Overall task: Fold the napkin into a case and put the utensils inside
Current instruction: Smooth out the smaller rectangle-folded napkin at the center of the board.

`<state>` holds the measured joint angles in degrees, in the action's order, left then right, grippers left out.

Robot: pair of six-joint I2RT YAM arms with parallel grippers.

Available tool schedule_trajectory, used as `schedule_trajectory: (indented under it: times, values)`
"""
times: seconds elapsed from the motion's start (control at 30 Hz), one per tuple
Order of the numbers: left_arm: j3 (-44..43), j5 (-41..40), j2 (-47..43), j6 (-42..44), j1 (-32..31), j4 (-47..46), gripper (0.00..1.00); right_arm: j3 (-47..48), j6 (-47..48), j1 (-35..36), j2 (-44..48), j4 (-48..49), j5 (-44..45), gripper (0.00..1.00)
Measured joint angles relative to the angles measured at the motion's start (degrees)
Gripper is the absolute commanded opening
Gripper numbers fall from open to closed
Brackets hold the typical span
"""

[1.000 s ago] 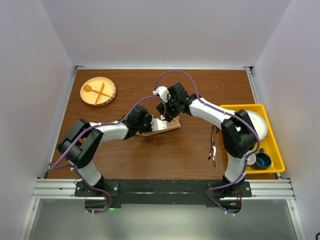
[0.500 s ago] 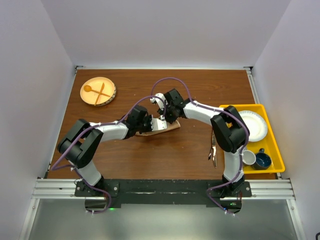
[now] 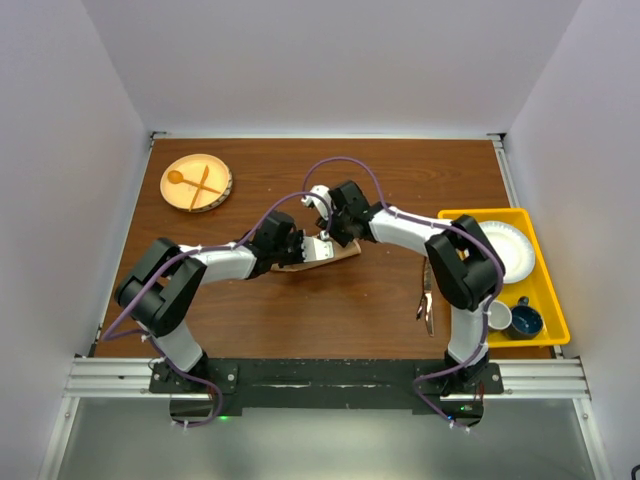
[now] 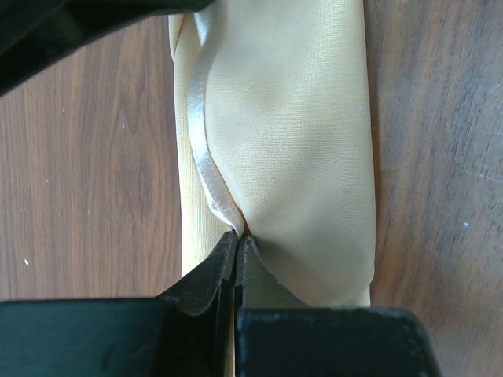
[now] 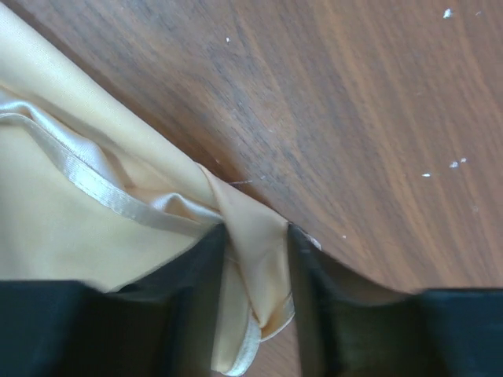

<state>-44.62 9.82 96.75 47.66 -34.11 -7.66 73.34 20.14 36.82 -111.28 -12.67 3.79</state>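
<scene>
At the far left, the wooden plate (image 3: 197, 182) with its pale spoon and fork is sitting untouched, as it was a second ago. The left gripper (image 4: 238, 236) is still pinching a raised crease of the napkin (image 4: 306, 141), its jaws pressed together on the cloth, and this arm has not shifted. The napkin is lying mid-table as a narrow folded strip, already close to the shape of a case, with a hemmed edge running along its top layer.

The change is on the right. Over the last second the right arm has been swinging down and inward from behind the strip, and the right gripper (image 5: 253, 236) is now straddling the cloth's corner at the table surface. Its jaws are standing partly apart with a bunched fold touching both inner faces; whether they are truly gripping it cannot be told.

This probably means the two arms are getting ready to open or tidy the pocket's end. Further right, the dark utensils (image 3: 427, 295) are still lying on the table just beside the yellow tray (image 3: 455, 215), so the loading step is not yet begun.
</scene>
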Motion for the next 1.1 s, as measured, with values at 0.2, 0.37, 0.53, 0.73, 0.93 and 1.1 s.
schedule_trajectory:
  times: [0.2, 0.37, 0.53, 0.73, 0.93, 1.1]
  values:
    - [0.0, 0.0, 0.0, 0.0, 0.0, 0.0, 0.00, 0.0, 2.5, -0.3, 4.0, -2.6, -2.3, 0.71]
    - [0.0, 0.2, 0.0, 0.0, 0.1, 0.0, 0.00, 2.6, 5.4, -0.6, 4.4, -7.7, -7.7, 0.70]
    - [0.0, 0.5, 0.0, 0.0, 0.2, 0.0, 0.00, 6.1, 10.0, -0.5, 1.6, -11.6, -11.1, 0.67]
    - [0.2, 0.8, 0.0, 0.2, 0.3, -0.1, 0.00, 6.8, 15.8, -0.9, -1.8, -13.8, -12.3, 0.63]
    - [0.5, 0.9, -0.1, 1.1, 0.3, -0.5, 0.00, 7.2, 19.7, -1.5, -3.1, -14.0, -12.5, 0.50]
    - [0.8, 1.0, -0.3, 1.4, 0.4, -0.8, 0.00, 8.0, 20.1, -1.9, -4.0, -13.8, -12.8, 0.26]
